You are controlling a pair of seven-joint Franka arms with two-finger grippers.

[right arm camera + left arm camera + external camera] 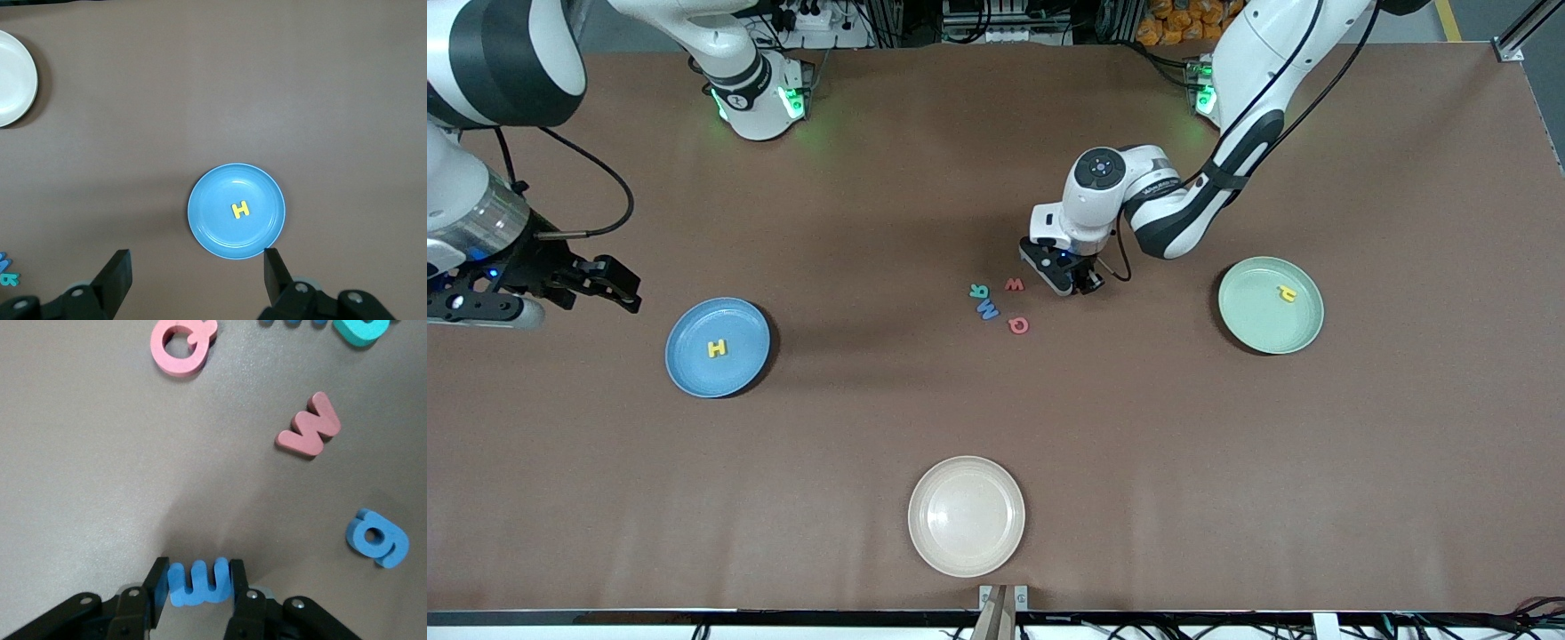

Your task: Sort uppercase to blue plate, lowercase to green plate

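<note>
My left gripper [1083, 284] is shut on the blue m [199, 582], low over the table at the middle. Beside it toward the right arm's end lie the red w [1013, 284], the red Q [1018, 325], the blue M [987, 309] and the teal R [978, 290]. The left wrist view shows the w [309, 427], the Q [183, 347] and the blue g [377, 537]. The blue plate [694, 366] holds the yellow H [717, 348]. The green plate [1258, 327] holds the yellow hooked piece [1287, 292]. My right gripper [609, 286] is open and empty, up beside the blue plate [213, 227].
A cream-white plate [966, 516] sits near the table edge closest to the front camera, and it also shows in the right wrist view [13, 77]. Both arm bases stand along the table edge farthest from that camera.
</note>
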